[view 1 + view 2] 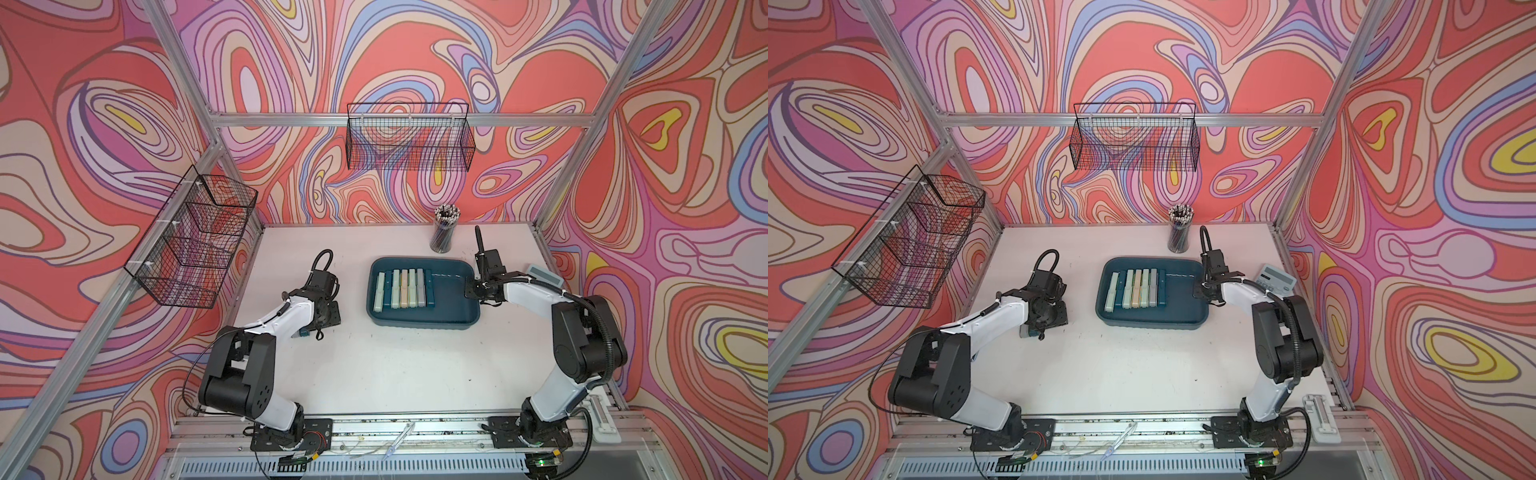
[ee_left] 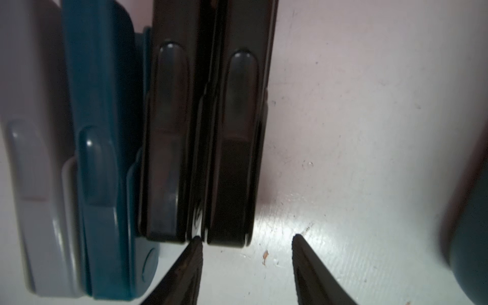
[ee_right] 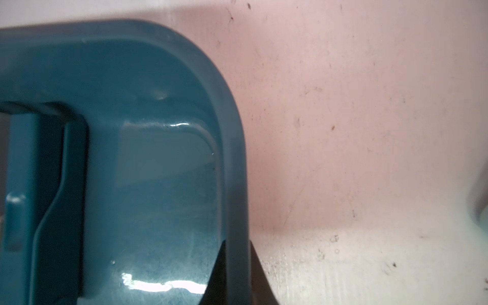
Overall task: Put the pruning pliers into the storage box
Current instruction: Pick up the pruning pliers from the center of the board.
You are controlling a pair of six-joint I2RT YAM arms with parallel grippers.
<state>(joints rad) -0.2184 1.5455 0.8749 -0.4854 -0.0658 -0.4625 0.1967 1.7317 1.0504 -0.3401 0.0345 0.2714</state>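
four pruning pliers (image 2: pixel 105 105) lie side by side on the table (image 2: pixel 369 132): grey, teal, two black. step in hand, as i judge it: picking the outer black one (image 2: pixel 235 148). my left gripper (image 2: pixel 247 237) stands spread astride its end. next move: sink and close without catching the neighbour. my right gripper (image 3: pixel 237 244) pinches the rim of the storage box (image 3: pixel 232 148), which holds a row of pliers (image 1: pixel 405 289). the pencil cup (image 1: pixel 444 239) holds pencils.

You see a row of pruning pliers (image 1: pixel 405 289) lying side by side, filling half of the storage box (image 1: pixel 453 307).
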